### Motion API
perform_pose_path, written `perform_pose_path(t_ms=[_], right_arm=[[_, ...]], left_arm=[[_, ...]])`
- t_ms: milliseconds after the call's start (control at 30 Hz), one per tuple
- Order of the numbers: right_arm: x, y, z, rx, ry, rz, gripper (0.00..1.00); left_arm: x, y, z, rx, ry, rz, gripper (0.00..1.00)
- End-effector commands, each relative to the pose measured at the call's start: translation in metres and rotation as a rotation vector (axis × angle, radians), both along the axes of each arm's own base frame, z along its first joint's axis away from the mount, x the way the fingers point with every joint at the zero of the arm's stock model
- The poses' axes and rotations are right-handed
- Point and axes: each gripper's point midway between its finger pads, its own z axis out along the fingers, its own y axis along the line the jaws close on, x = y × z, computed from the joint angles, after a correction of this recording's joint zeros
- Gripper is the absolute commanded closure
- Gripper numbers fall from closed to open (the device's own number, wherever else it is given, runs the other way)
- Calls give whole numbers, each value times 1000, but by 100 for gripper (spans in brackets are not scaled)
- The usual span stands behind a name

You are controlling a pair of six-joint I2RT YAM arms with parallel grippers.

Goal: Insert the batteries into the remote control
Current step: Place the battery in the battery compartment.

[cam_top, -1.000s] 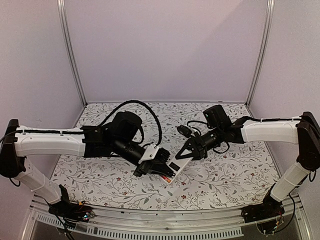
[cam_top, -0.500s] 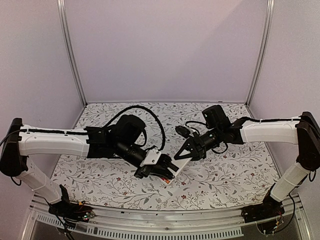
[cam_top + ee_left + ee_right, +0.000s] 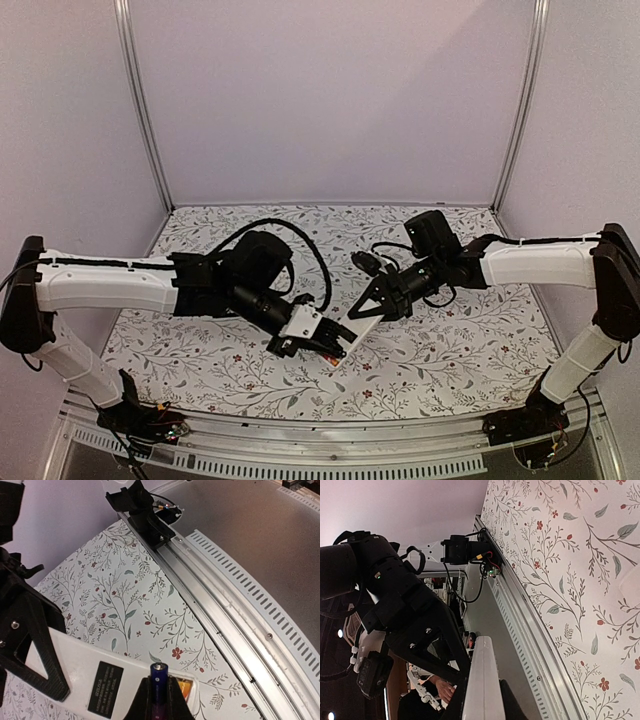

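Between the left hand's (image 3: 159, 696) pinched-shut fingers sat one battery (image 3: 158, 672), just short of the remote control (image 3: 95, 655) clamped by the right hand (image 3: 368, 310); seating it looked not yet done.

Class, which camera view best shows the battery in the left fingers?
Left wrist: the battery is close up, clamped between the left fingers. In the top and right wrist views it cannot be made out.

Left arm (image 3: 110, 285) and right arm (image 3: 530, 262) reach inward over the table (image 3: 450, 350). Left gripper (image 3: 331, 345) pinches a battery (image 3: 159, 674). Right gripper (image 3: 365, 311) clamps the remote (image 3: 100, 656).
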Motion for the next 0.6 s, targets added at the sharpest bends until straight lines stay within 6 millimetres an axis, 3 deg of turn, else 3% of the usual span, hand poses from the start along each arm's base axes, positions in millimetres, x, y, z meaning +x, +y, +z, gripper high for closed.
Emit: perform_pose_path(t_ms=[0, 167, 567], right_arm=[[-9, 2, 10, 47, 16, 48, 100], [-10, 2, 12, 55, 15, 50, 100], [-10, 2, 12, 55, 24, 47, 100]], left_arm=[[7, 13, -18, 104, -70, 32, 100], [10, 19, -29, 138, -103, 34, 100], [11, 19, -28, 132, -112, 42, 79]])
